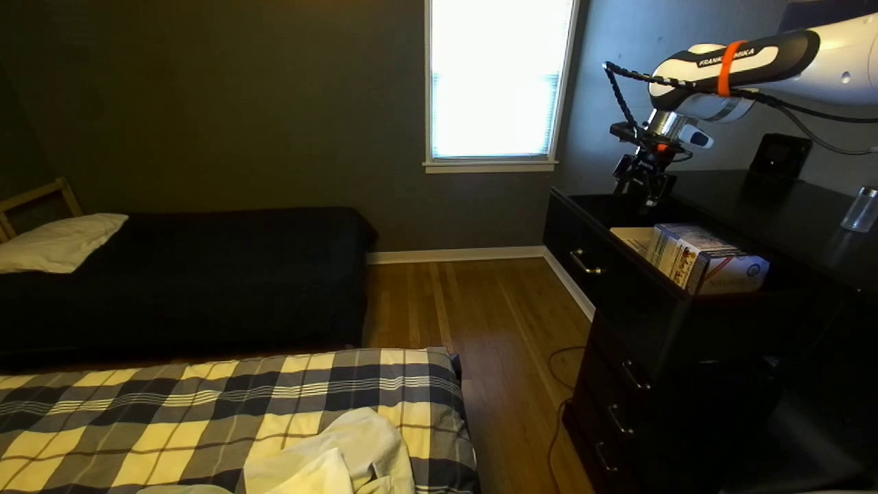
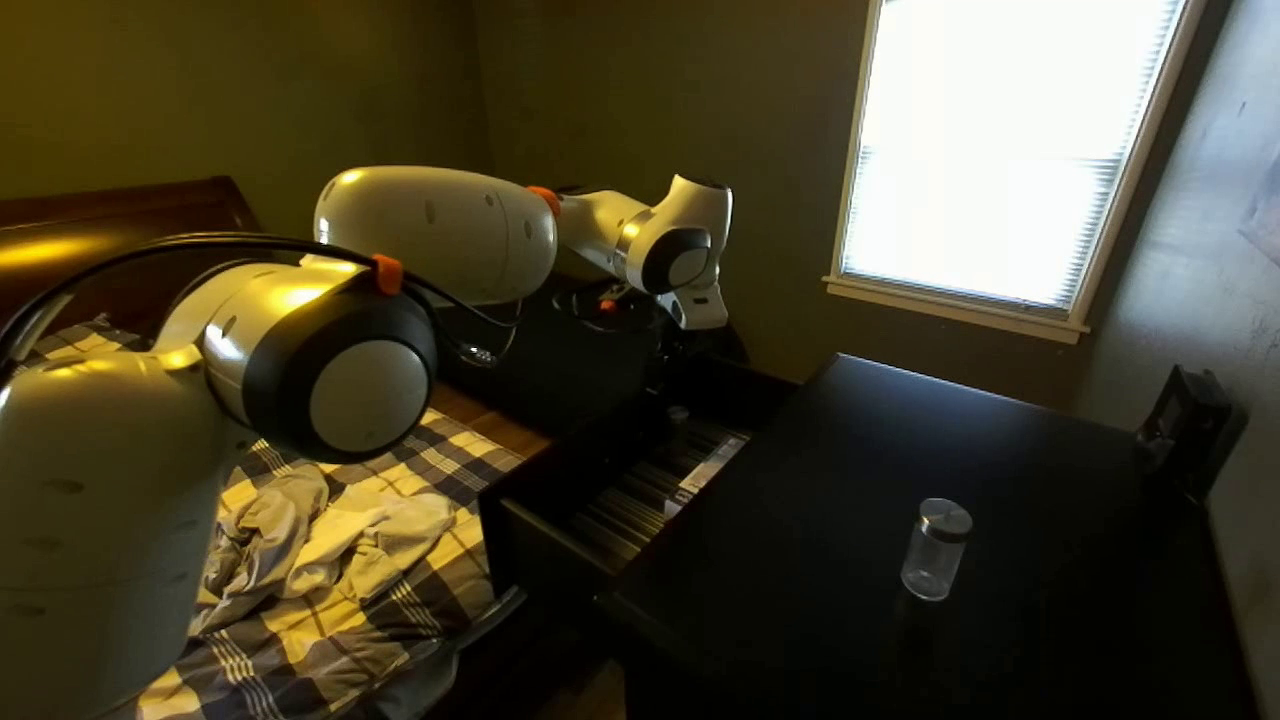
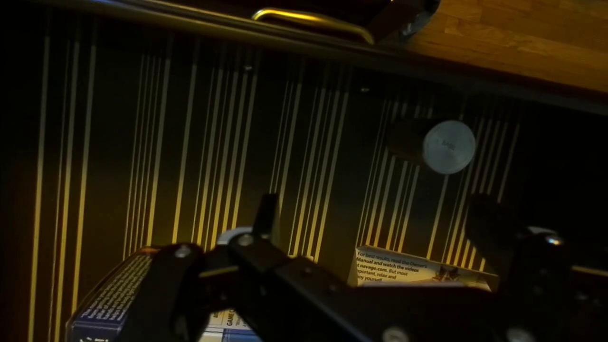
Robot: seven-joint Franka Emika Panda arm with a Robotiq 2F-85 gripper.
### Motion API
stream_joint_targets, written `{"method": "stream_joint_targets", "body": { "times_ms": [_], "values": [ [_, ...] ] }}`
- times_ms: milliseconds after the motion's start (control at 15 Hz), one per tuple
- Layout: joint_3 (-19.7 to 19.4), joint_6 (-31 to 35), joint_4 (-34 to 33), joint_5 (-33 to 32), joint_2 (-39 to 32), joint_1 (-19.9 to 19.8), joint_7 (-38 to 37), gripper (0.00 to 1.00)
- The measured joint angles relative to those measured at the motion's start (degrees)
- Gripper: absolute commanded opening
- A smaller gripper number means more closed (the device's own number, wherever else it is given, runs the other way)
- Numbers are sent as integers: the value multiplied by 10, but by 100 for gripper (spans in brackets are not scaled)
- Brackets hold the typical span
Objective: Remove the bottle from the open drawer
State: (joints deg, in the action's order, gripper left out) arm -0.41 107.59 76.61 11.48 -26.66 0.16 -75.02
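The bottle (image 3: pixel 449 147), with a round silver lid, stands in the open drawer (image 3: pixel 190 142) in the wrist view, near the drawer's front wall. Its lid shows small and dim in an exterior view (image 2: pixel 678 412). It cannot be made out in the exterior view that shows the drawer's front (image 1: pixel 617 274). My gripper (image 3: pixel 375 199) is open, with nothing between its fingers. It points down over the drawer in an exterior view (image 1: pixel 636 194). In the wrist view the bottle lies beyond the fingertips, nearer the right-hand finger and apart from it.
Boxes (image 1: pixel 713 257) stand in the drawer; in the wrist view a blue box (image 3: pixel 99 308) and a printed carton (image 3: pixel 389 266) lie near the fingers. A clear silver-lidded jar (image 2: pixel 935 560) and a black device (image 2: pixel 1190 430) stand on the dresser top (image 2: pixel 800 560).
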Motion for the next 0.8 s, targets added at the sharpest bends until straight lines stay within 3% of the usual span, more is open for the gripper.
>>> {"method": "stream_joint_targets", "body": {
  "times_ms": [267,800],
  "values": [
    [0,-34,-25,5,-18,0,-1,100],
    [0,-109,-148,19,-118,-1,-13,100]
  ]
}}
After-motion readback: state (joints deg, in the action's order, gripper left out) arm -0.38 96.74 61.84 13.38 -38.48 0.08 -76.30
